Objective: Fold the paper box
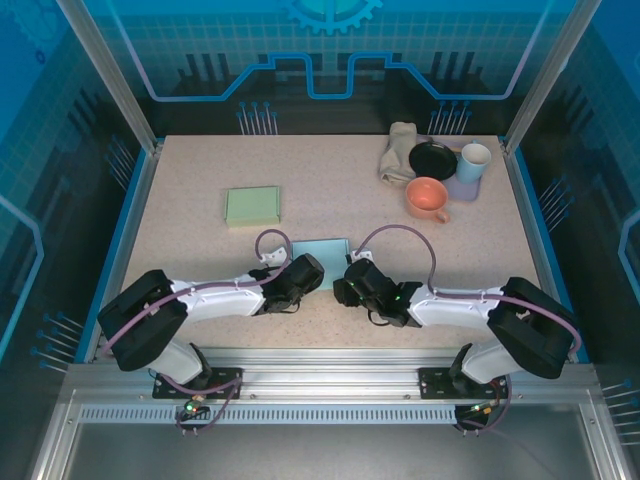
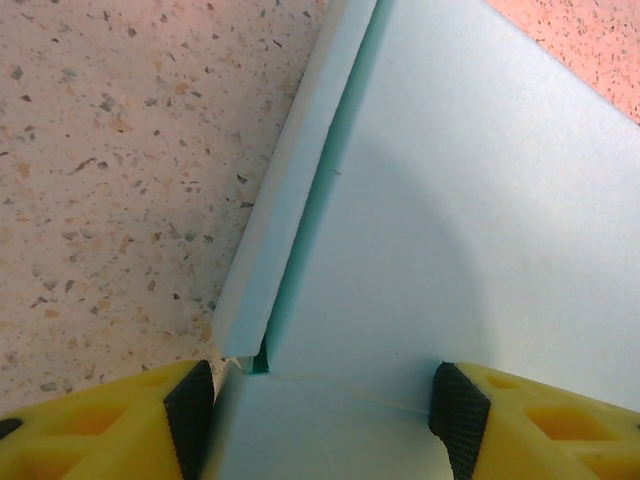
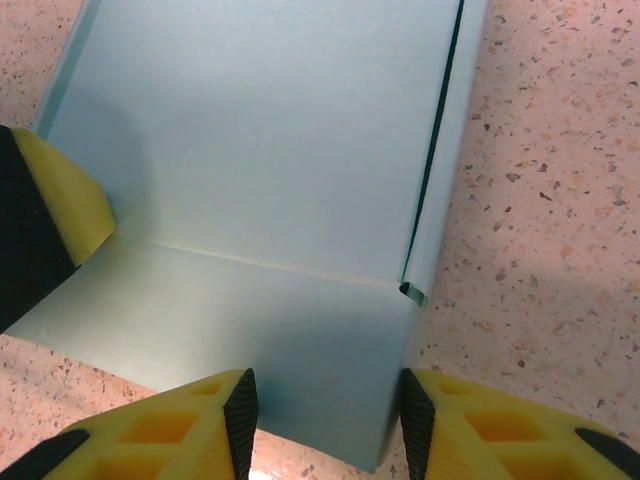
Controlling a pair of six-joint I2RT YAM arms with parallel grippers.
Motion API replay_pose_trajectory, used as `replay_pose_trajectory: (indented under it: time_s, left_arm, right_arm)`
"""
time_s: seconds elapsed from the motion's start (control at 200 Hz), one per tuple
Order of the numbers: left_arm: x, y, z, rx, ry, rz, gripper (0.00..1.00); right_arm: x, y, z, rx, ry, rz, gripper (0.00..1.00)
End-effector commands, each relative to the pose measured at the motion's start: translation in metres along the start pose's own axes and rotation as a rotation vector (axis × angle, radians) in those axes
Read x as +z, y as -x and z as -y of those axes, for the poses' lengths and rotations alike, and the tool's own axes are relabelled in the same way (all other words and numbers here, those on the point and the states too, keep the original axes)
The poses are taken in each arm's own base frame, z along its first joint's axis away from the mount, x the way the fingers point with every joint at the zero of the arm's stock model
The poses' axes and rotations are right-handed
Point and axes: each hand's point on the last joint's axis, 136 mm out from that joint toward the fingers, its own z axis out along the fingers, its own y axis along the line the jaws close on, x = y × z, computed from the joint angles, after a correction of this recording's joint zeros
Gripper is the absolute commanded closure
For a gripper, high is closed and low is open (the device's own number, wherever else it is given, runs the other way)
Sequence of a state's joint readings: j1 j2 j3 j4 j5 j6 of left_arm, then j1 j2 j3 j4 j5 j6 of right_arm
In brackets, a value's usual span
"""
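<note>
You've got a plain pale aqua paper box [image 1: 322, 250], darker teal in its slits. Your table [image 1: 190, 170] is beige-pink with dark and grey speckles. The other box [image 1: 253, 205] is light green, plain. Cup [image 1: 427, 197] is coral orange, mug [image 1: 473, 160] pale blue and white, disc [image 1: 432, 160] black, cloth [image 1: 398, 150] beige, mat [image 1: 464, 188] lilac. Your left gripper [image 2: 320, 425] and right gripper [image 3: 325, 420] have yellow fingers [image 2: 90, 435] with black pads [image 2: 190, 410]. Arms [image 1: 210, 298] are white and black, cables [image 1: 400, 232] mauve. Backdrop [image 1: 320, 50] is blue with a grid and gear pattern
</note>
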State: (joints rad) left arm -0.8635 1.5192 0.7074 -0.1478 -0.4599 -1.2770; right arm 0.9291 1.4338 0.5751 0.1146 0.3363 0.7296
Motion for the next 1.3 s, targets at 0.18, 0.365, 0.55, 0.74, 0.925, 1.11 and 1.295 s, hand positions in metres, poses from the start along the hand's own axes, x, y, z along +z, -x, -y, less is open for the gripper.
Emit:
replay_pose_trajectory:
  time_s: [0.18, 0.365, 0.55, 0.74, 0.925, 1.11, 1.295]
  left_arm:
    - [0.012, -0.017, -0.043, 0.087, 0.164, -0.064, 0.36]
    - [0.013, -0.016, -0.047, 0.091, 0.174, -0.060, 0.36]
    - [0.016, -0.018, -0.053, 0.090, 0.187, -0.064, 0.36]
    - [0.023, -0.021, -0.061, 0.086, 0.204, -0.075, 0.36]
    - [0.026, -0.021, -0.069, 0.094, 0.228, -0.077, 0.36]
    - [0.023, -0.016, -0.076, 0.096, 0.243, -0.065, 0.36]
    - [0.015, -0.005, -0.060, 0.092, 0.210, -0.047, 0.36]
  right_arm:
    - [0.015, -0.007, -0.014, -0.015, 0.041, -0.037, 0.57]
    - [0.018, -0.006, -0.005, -0.047, -0.017, -0.022, 0.57]
    - [0.025, -0.011, 0.006, -0.089, -0.061, -0.002, 0.58]
    - [0.036, -0.018, 0.020, -0.126, -0.116, 0.014, 0.59]
    - [0.044, -0.019, 0.021, -0.133, -0.108, 0.060, 0.60]
    - [0.033, -0.011, 0.022, -0.120, -0.098, 0.100, 0.60]
    - [0.015, 0.003, 0.016, -0.126, -0.081, 0.115, 0.58]
